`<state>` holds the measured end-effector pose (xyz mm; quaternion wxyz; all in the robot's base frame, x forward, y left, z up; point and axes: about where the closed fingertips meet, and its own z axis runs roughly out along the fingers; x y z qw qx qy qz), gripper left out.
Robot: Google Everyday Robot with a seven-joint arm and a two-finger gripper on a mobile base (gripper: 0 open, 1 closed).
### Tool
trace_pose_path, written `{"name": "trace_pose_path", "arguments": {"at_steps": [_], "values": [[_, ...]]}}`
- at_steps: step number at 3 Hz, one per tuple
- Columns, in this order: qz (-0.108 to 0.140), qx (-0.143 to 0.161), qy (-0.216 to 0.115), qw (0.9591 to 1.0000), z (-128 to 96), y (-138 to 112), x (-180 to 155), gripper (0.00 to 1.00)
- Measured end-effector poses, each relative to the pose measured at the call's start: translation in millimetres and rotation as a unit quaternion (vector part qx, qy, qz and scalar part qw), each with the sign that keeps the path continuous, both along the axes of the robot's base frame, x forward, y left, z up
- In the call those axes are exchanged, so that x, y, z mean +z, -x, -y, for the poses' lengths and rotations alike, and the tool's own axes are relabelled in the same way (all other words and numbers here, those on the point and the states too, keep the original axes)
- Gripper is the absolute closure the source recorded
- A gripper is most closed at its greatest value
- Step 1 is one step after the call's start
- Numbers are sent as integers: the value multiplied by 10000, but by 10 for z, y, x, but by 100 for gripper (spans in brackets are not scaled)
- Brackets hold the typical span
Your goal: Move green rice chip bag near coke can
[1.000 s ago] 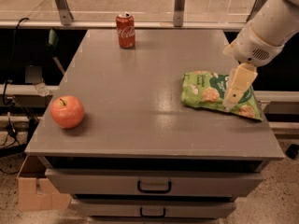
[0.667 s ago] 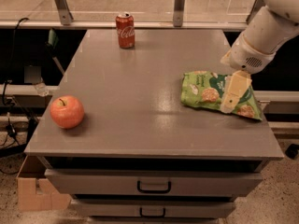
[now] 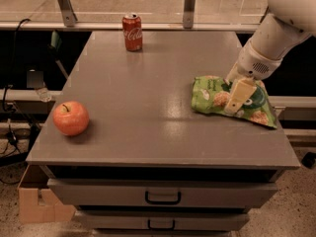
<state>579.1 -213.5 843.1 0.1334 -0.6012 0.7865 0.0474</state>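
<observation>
Seemingly the tool (image 3: 235,104) rests on the green rice chip bag (image 3: 209,96).

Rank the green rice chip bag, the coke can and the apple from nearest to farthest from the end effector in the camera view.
1. Green rice chip bag: right side, beneath the end effector.
2. Coke can at the far edge.
3. Apple at the left front.

dim, warm | sheen on tabletop (image 3: 170,116) | end effector (image 3: 238,98) lit, right
</observation>
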Motion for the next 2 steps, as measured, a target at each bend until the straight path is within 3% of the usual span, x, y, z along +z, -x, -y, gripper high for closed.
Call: {"name": "trace_pose_path", "arguments": {"at_steps": [1,2], "values": [[168,-60,-98,9998,25,-88,158,61],[523,-163,-248,9982,102,-214,491,85]]}}
